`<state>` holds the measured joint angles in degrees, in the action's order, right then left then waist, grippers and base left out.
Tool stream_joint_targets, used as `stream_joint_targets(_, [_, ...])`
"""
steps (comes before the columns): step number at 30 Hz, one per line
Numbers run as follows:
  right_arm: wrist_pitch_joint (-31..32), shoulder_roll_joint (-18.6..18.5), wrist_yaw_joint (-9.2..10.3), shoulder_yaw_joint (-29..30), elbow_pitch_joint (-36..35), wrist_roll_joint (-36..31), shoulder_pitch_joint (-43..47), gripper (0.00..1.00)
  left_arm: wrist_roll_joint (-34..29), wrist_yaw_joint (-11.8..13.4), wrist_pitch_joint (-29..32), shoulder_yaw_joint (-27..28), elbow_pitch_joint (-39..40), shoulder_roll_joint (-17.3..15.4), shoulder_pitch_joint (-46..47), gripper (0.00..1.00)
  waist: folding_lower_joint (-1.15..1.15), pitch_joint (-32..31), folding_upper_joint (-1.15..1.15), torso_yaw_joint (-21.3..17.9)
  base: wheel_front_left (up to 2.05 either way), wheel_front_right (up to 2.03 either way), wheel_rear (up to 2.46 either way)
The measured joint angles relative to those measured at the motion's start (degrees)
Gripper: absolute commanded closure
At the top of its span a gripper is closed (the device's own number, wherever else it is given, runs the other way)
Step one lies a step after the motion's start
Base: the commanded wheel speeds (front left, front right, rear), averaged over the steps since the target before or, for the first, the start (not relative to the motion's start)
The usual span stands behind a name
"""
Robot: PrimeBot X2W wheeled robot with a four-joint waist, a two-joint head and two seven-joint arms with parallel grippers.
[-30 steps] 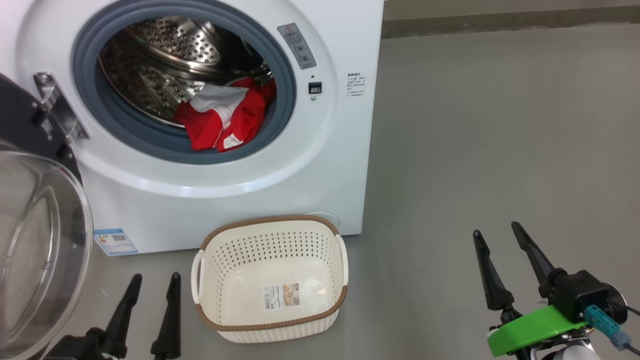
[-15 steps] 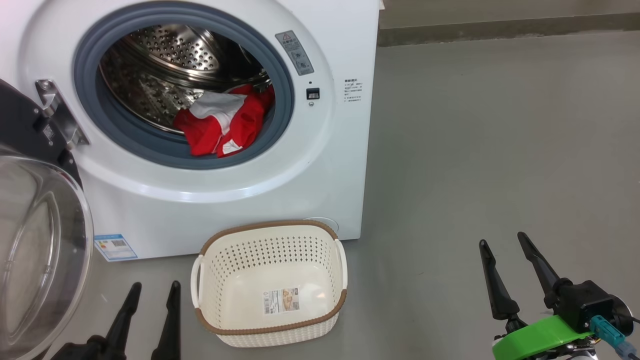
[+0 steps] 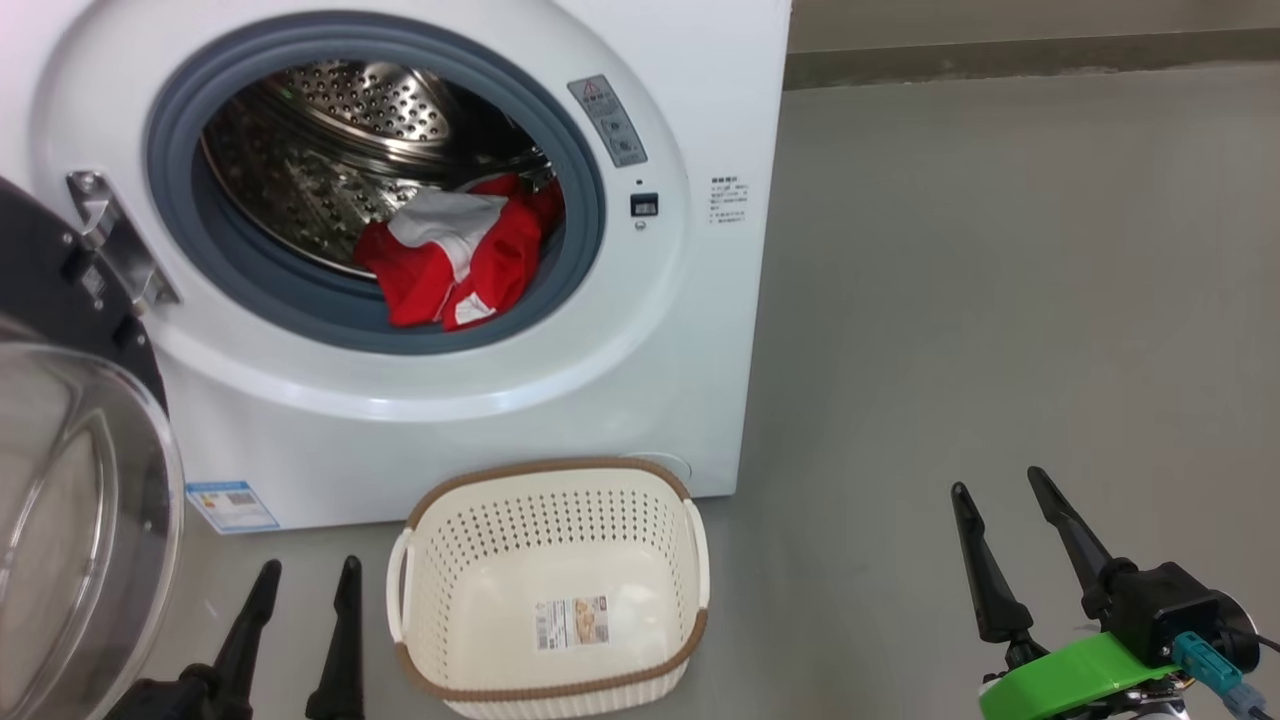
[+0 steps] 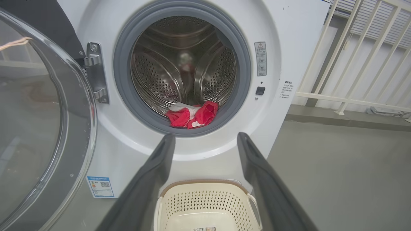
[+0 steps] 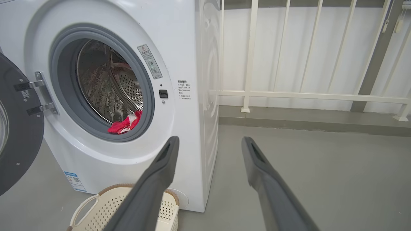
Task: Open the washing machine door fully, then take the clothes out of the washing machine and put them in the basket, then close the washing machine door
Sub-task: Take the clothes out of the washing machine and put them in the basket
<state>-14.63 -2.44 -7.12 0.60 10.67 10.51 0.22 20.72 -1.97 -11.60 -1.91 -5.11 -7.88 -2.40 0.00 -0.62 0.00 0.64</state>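
door [image 3: 70,500] open | red clothes [image 3: 455,260] in drum | basket [image 3: 548,600] empty

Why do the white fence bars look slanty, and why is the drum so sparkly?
Right wrist view: the wide-angle lens makes the white railing bars lean and fan out; left wrist view: light glints off the perforated steel drum, and the washing machine door glass shows faint reflections; head view: a pale glare band curves below the washing machine opening.

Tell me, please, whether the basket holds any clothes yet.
Empty of clothes: the basket shows a bare bottom with just a paper label, while the red clothes lie in the washing machine.
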Motion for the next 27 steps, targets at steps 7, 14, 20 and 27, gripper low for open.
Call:
stream_joint_targets(7, [0.0,0.0,0.0,-0.05,0.1,0.0,-0.03,0.0,0.65,0.34,-0.08,0.05,1.26,0.07,0.01,0.0,0.0,0.37,0.0,0.36,2.04,-2.04,0.0])
stream_joint_targets(14, [0.0,0.0,0.0,-0.24,0.26,0.0,-0.07,0.0,0.8,0.01,-0.01,-0.26,1.96,-0.07,0.04,0.0,0.0,0.93,0.0,0.29,1.41,-1.41,0.0])
stream_joint_targets(20, [0.0,0.0,0.0,-0.32,0.45,-0.04,-0.07,0.0,0.74,0.43,-0.12,-0.31,1.38,-0.12,0.37,0.0,0.0,0.95,0.0,0.32,0.41,-0.41,0.0])
stream_joint_targets(27, [0.0,0.0,0.0,-0.57,0.55,-0.43,-0.07,0.0,1.05,0.43,-0.62,-0.45,0.88,-0.12,0.51,0.0,0.0,0.85,0.0,0.45,0.0,0.0,0.0])
